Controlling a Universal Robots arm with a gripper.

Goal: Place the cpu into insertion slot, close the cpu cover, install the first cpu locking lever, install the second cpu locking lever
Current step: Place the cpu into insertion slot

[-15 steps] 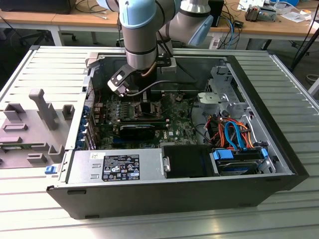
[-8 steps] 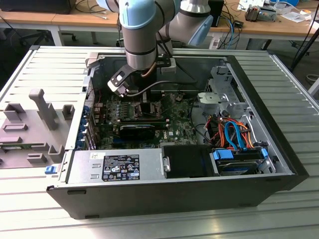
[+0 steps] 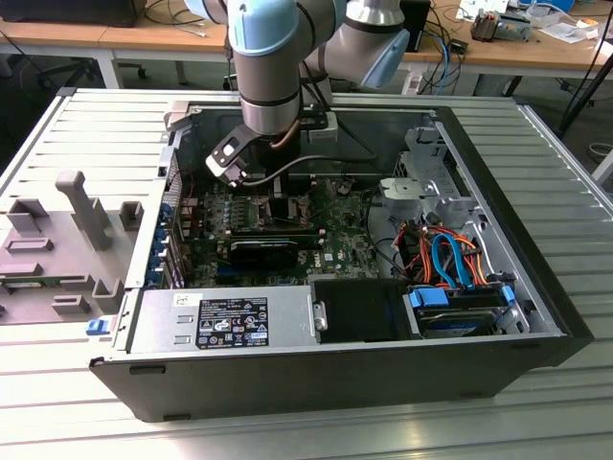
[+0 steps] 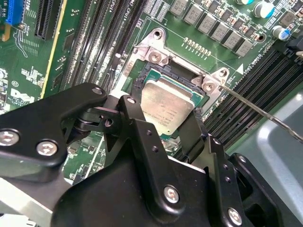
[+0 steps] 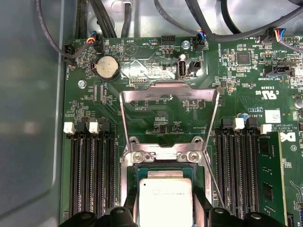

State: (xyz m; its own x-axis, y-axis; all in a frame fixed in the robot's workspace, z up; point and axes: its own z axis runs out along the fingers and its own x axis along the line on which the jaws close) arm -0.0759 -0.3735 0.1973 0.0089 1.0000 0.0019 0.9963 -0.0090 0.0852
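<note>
Inside the case [image 3: 335, 376], the gripper [image 4: 163, 118] clamped the cpu [image 5: 165, 198] resting in the insertion slot [image 5: 163, 169]; cpu cover [image 5: 168, 85] raised, locking lever [image 4: 265, 114] unfastened.

My claw [image 4: 165, 127] is black, the cpu [image 4: 166, 108] silvery; around that cpu, green motherboard [image 5: 236, 94], black memory slots [image 5: 92, 179], silvery cpu cover [image 5: 170, 85].

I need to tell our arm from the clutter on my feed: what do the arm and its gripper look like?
The arm is a thick silvery-grey tube with light blue joint caps; a grey cable loops at its wrist. The gripper is matt black, built of flat jointed links fastened with round silver screws.
</note>
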